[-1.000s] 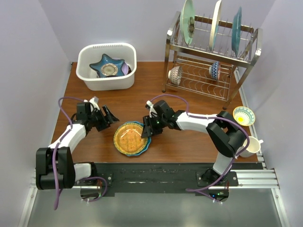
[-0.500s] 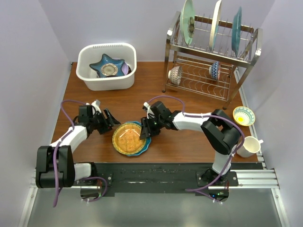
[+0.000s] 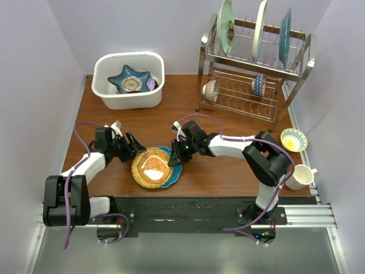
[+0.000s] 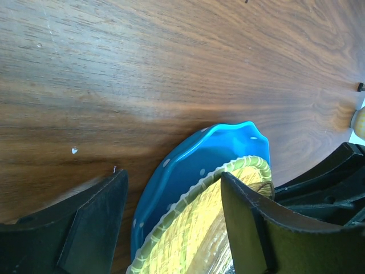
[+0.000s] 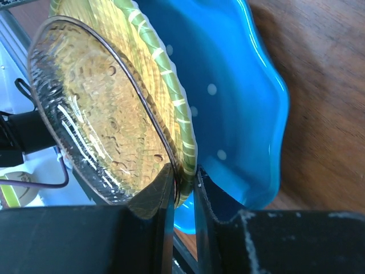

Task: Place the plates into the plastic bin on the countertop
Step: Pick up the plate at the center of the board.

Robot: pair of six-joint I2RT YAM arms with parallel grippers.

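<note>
Near the front of the countertop [image 3: 171, 117], the right gripper [image 5: 181, 174] pinches the amber plate [image 5: 114, 108] by its rim, tilted above the blue dotted plate [image 5: 239, 97]; the left gripper [image 4: 171, 194], jaws spread wide, straddles their opposite edge.

Three plates [image 3: 260, 23] stand in one wire rack [image 3: 296, 63]; three lie stacked on the countertop [image 3: 171, 114], an amber plate [image 3: 149, 166] over a yellow green-rimmed plate and a blue dotted plate [image 3: 174, 169]; one bin [image 3: 108, 94] holds a star-shaped plate [image 3: 128, 80]; three small bowls [image 3: 211, 90]; one mug [image 3: 302, 177]
</note>
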